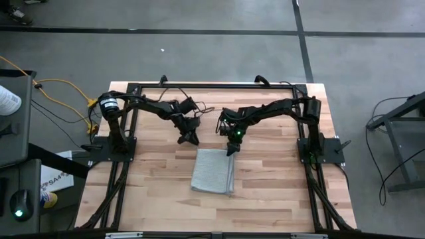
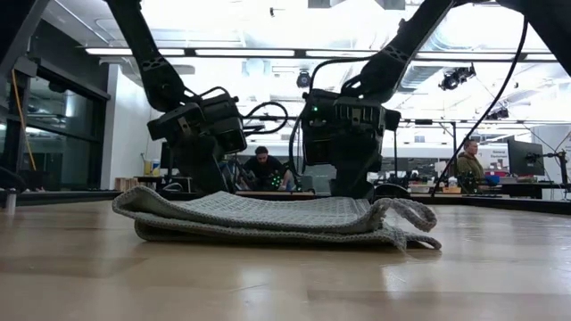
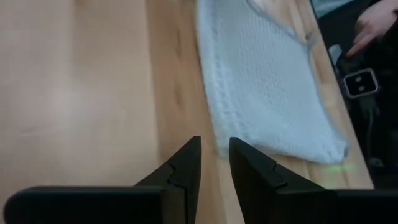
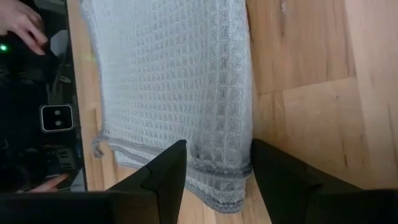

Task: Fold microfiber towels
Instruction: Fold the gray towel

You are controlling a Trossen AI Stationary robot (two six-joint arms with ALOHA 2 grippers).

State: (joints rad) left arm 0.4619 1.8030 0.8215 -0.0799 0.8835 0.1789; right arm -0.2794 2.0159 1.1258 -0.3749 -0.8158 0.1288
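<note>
The light grey microfiber towel (image 1: 212,171) lies folded in layers flat on the wooden table; in the low view its right end (image 2: 403,214) curls up. My right gripper (image 4: 219,144) is open at the towel's far right corner, and the hemmed far edge (image 4: 224,168) shows between its fingers. My left gripper (image 3: 214,140) stands over bare wood beyond the towel's far left corner (image 3: 217,146). It is open by a narrow gap with nothing in it. Both grippers slant down toward the near edge. My right gripper comes slanting down from the far side, one finger on each side of the towel's far right hem (image 4: 231,163). I cannot tell whether the fingertips touch the cloth. The towel lies flat on the table.
Black frame rails (image 1: 212,86) and the two arm bases (image 1: 113,146) border the tabletop. A person's hand (image 4: 22,25) rests on dark equipment past the table's near edge. Bare wood lies left and right of the towel. People sit in the room behind (image 2: 263,169).
</note>
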